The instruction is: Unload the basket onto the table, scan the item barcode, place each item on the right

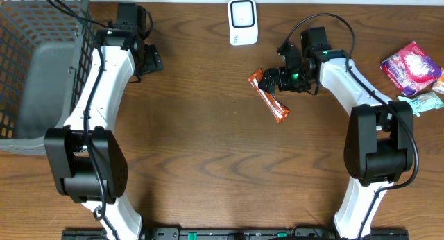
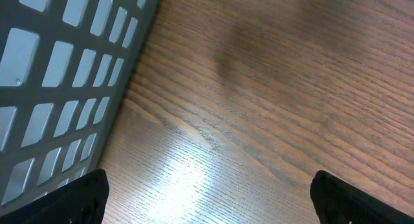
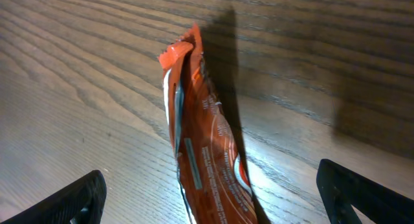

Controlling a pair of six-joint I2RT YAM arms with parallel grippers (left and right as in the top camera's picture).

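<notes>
Hovering over orange packet [image 1: 275,107], right hand [image 1: 272,80] spread

The counter [image 1: 208,164] is showing brown wood grain, catching a soft sheen under the light. The orange wrapper [image 1: 272,103] at upper centre is gleaming like crinkled plastic film. The grey basket [image 1: 28,25] at left is looking matt, moulded plastic; the white scanner [image 1: 243,21] is shining smooth.

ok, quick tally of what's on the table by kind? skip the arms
Snack packets: 4 (long orange foil wrapper, purple-pink plastic pouch, pale teal packet, orange packet)
White rounded plastic scanner unit: 1
Grey plastic mesh basket: 1
Total: 6
</notes>
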